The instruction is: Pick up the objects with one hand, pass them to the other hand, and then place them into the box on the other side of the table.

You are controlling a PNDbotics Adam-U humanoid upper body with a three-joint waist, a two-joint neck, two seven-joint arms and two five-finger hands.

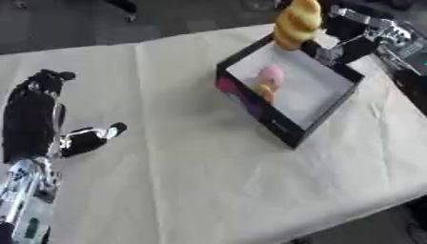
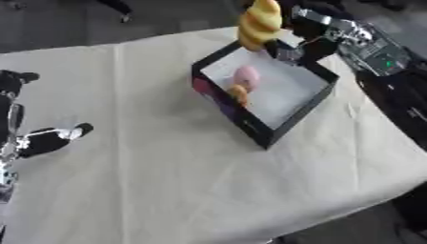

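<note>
Bread (image 1: 298, 21) — a long, bumpy yellow loaf — is up in the air over the far edge of the box (image 1: 333, 110), and the right hand (image 2: 304, 35) has its fingers spread open by the lower end of it, letting go. The box is black outside and pale inside, and it sits on the right side of the table (image 1: 192, 181), tipped a little askew. Two small things already lie inside near its left wall, a pink thing (image 1: 270, 74) and an orange thing (image 1: 265, 90) just beside it. The job looks close to done for this loaf — it only needs to go in. To do it well, I think the bread should come down on the bare pale floor, away from the two small things, so the loaf does not hit the rim and roll out. The left hand (image 1: 37, 112) rests far off on the left, fingers loose, holding nothing.
</note>
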